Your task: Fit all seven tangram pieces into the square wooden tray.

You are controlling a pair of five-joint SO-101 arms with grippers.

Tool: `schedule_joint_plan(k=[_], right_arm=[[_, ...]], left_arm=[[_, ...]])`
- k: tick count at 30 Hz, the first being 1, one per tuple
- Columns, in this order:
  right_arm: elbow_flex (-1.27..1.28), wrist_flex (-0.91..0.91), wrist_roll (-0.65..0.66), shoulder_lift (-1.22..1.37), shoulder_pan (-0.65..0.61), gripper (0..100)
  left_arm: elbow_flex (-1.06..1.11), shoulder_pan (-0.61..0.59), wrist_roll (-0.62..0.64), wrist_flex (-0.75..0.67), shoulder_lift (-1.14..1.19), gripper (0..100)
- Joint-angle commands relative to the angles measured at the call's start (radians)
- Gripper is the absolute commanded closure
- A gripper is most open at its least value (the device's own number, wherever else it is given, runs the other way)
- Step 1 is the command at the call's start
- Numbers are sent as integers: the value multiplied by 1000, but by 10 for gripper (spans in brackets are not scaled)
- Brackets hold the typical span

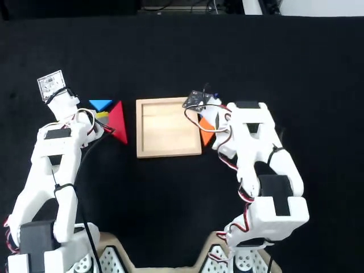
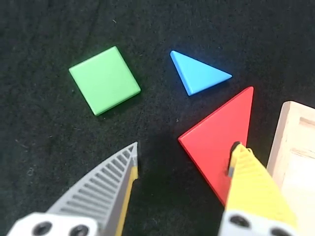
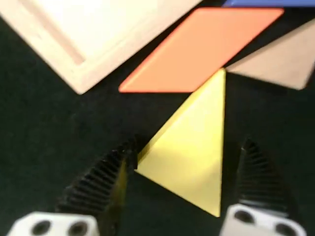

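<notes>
- Tray [image 1: 168, 128] flat at mid-tabletop [image 1: 170, 57], bare wood inside; cut down to one rim and a strip of floor in the left wrist view, and to one corner in the right wrist view.
- Left of the tray, on the black cloth: red triangle [image 2: 219, 135] nearest, one point close to the rim; blue triangle [image 2: 199, 73] just beyond it, apart; green square [image 2: 104, 79] farther out, well clear of both.
- Right of the tray: orange parallelogram [image 3: 202, 49] close to the tray's corner, yellow triangle [image 3: 192, 147] with its tip meeting the orange edge, tan triangle [image 3: 280, 61] alongside, touching or nearly so.
- Dark blue piece [image 3: 253, 2] cut off to a sliver at the frame edge, shape not readable.
- In the high view, right-hand pieces mostly covered by the wrist above them, just an orange corner peeking out; part of the left group likewise under the left wrist.
- Left arm stretched forward along the tray's left side, wrist bent down over the red triangle.
- Right arm folded at the elbow, wrist hanging over the tray's right rim near the far corner.
- Left claw [image 2: 184, 152] spread wide, holding nothing: yellow finger over the red triangle, grey finger over bare cloth; contact with the red piece impossible to tell.
- Right claw [image 3: 187, 147] spread wide, holding nothing, straddling the yellow triangle.
</notes>
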Motion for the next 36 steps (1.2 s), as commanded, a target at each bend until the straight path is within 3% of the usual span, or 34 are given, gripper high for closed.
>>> schedule_joint_plan(k=[1, 36], right_arm=[[-18, 41, 9, -73, 20, 676], [-18, -23, 11, 45, 110, 685]], left_arm=[[-5, -8, -2, -14, -9, 707], [-5, -10, -2, -14, -5, 707]])
